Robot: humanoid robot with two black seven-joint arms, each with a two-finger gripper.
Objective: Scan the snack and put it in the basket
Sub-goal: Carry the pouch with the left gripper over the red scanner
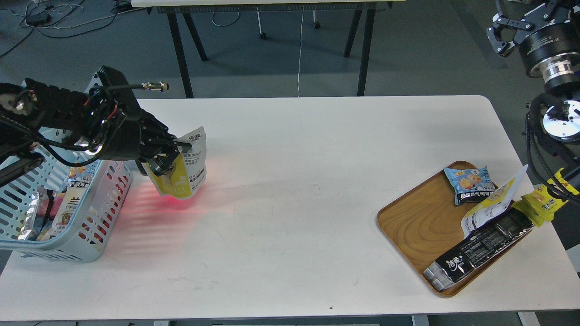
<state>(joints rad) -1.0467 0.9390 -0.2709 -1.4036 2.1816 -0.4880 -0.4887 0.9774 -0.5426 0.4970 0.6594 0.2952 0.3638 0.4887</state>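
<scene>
My left gripper point(171, 153) is shut on the snack point(194, 168), a foil pouch with a yellow front and a white side with black print. It holds the pouch upright just above the table, right beside the basket point(107, 206) at the table's left edge. Red light falls on the pouch's bottom, the table below it and the basket's wall. The pale blue slotted basket holds several packets. My right gripper point(521, 20) is open and empty, high at the top right, off the table.
A brown wooden tray point(419, 222) at the right front holds a small blue packet point(469, 183), another yellow pouch point(491, 206) and a long black packet point(480, 246). A second table's legs point(181, 50) stand behind the far edge.
</scene>
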